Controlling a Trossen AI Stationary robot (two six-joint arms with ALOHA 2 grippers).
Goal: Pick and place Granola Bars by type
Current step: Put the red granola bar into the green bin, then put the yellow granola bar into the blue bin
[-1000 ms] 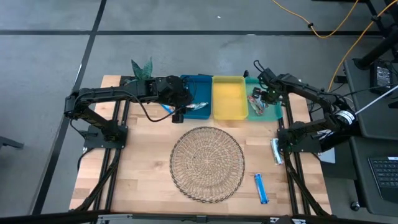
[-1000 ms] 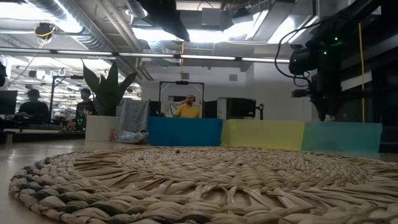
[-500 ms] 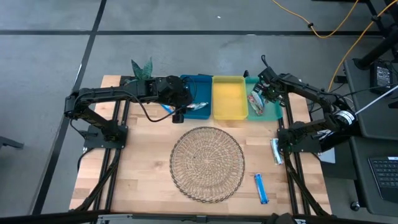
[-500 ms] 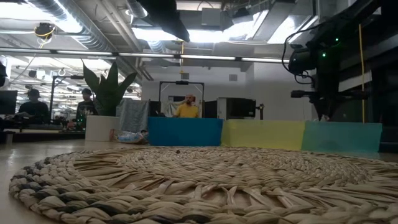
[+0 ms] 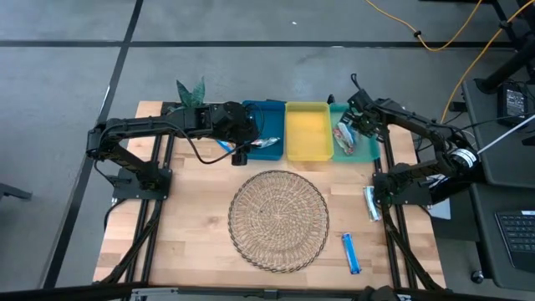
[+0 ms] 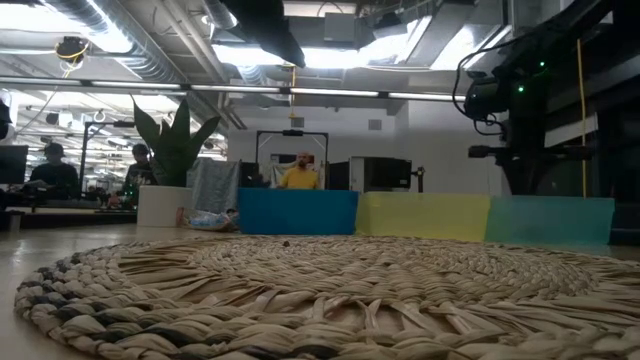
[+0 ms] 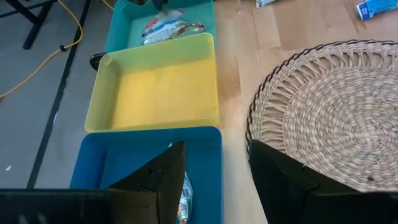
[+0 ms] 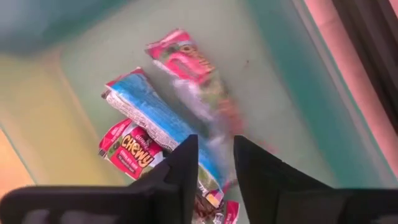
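Note:
My right gripper [image 5: 358,125] [image 8: 216,180] hangs open over the teal tray [image 5: 374,155], with nothing between its fingers. Below it, on the tray floor, are a blurred red-green bar [image 8: 186,59], a blue-and-white bar [image 8: 149,109] and a red bar [image 8: 130,152]. My left gripper [image 5: 242,150] [image 7: 216,180] is open above the near edge of the blue tray [image 7: 205,140], where one silver bar shows. A silver-white bar [image 5: 370,203] and a bright blue bar [image 5: 351,253] lie flat on the table's right side.
The yellow tray [image 5: 307,130] stands between the blue and teal trays at the far edge. The round wicker mat [image 5: 278,219] fills the table's middle. A potted plant [image 5: 191,90] sits at the far left corner. Bare wood shows to the left of the mat.
My right gripper has shifted slightly toward the far edge over the teal tray and turned a little. A red-green bar beneath it now shows in the tray, blurred in the wrist view. My left arm has kept still.

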